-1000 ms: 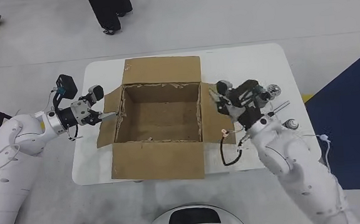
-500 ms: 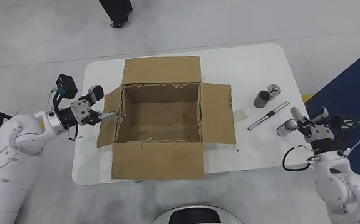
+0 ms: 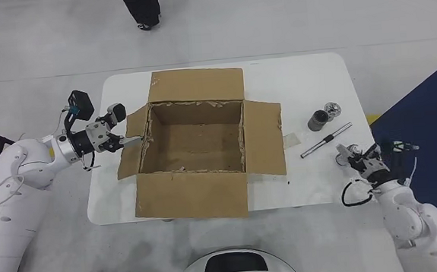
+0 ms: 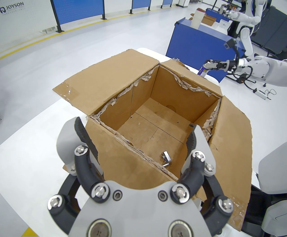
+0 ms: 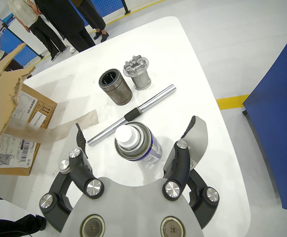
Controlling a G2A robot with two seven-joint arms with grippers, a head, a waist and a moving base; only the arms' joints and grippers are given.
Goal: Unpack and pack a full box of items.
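Can [image 5: 143,149] inside spread right gripper [image 5: 136,123], rod [image 5: 154,98] beside, left gripper [image 4: 136,123] spread at box [image 4: 107,78]

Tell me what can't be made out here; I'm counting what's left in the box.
1. Small metal piece in the box, left wrist view: too small to identify.
2. Box floor along the near wall, same view: hidden by that wall; more items possible.
3. Spray can, right wrist view: base hidden by its own body; standing on the table, not lifted.
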